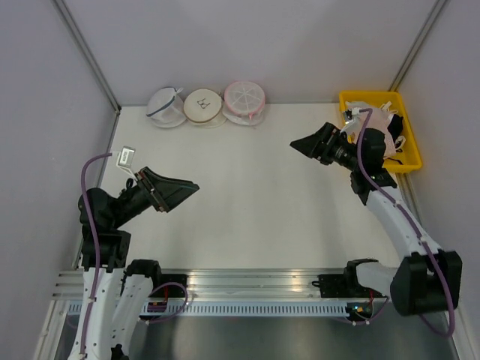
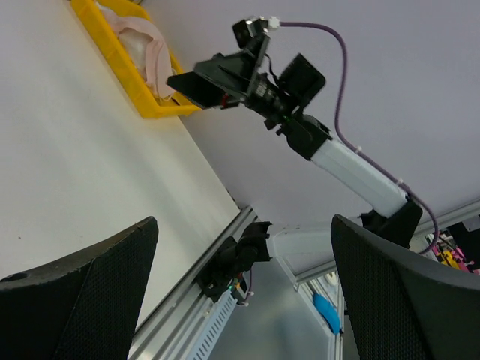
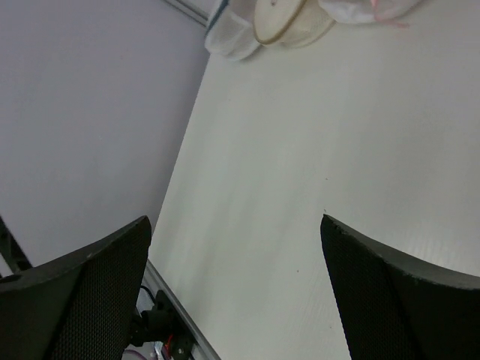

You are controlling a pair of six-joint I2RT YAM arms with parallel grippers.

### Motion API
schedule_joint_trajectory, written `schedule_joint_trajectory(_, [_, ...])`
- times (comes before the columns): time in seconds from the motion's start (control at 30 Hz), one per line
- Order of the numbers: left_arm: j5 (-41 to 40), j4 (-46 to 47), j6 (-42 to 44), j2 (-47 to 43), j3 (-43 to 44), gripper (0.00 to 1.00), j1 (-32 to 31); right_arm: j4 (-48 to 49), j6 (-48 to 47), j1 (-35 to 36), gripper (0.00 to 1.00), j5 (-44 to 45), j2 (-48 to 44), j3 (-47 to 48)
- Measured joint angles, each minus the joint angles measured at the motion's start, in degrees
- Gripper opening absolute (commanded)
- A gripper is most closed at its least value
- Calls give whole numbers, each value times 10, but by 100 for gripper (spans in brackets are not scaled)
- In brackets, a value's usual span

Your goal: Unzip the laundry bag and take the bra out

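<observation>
The laundry bag [image 1: 245, 101], a round white mesh dome with a pink rim, lies zipped at the table's far edge. It is the rightmost of three pouches, and its edge shows at the top of the right wrist view [image 3: 375, 9]. The bra appears to lie in the yellow bin. My left gripper [image 1: 184, 199] is open and empty above the table's near left. In its wrist view [image 2: 240, 292] it points at the right arm. My right gripper [image 1: 304, 150] is open and empty, raised near the yellow bin and facing left across the table [image 3: 236, 292].
A white mesh pouch with dark trim [image 1: 166, 106] and a beige-rimmed pouch [image 1: 204, 106] lie left of the laundry bag. A yellow bin [image 1: 409, 139] at the back right holds pale pink and black-and-white garments. A small white object [image 1: 125, 156] is mounted on my left gripper.
</observation>
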Motion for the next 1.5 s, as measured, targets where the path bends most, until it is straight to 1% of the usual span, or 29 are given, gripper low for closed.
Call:
schedule_joint_trajectory(0.07, [0,-15,6,-9,-2,100,0,29,24,0,98,14,66,3])
schedule_joint_trajectory(0.17, [0,-33,17,-26,-4,100,0,33,44,0,98,56,169,24])
schedule_joint_trajectory(0.3, [-1,-64,37,-45,-5,100,0,29,49,0,98,100,263,89])
schedule_joint_trajectory(0.53, [-8,-96,56,-48,-17,99,0,32,43,14,98,144,363,242])
schedule_joint_trajectory(0.67, [-31,-112,64,-45,-17,100,0,15,28,32,98,167,419,321])
schedule_joint_trajectory(0.73, [-38,-116,67,-35,-17,100,0,-2,18,42,98,179,462,380])
schedule_joint_trajectory(0.9, [-48,-135,75,-15,-17,99,0,-57,-3,65,98,217,600,568])
schedule_joint_trajectory(1.1, [-60,-150,78,-34,-17,99,0,-95,-2,84,98,254,708,705])
schedule_joint_trajectory(1.23, [-66,-154,79,-35,-17,99,0,-106,7,95,98,276,784,817])
schedule_joint_trajectory(1.33, [-66,-156,82,-32,-17,100,0,-97,23,99,98,283,824,868])
schedule_joint_trajectory(1.5, [-69,-169,86,-28,-17,100,0,-72,50,104,98,303,887,914])
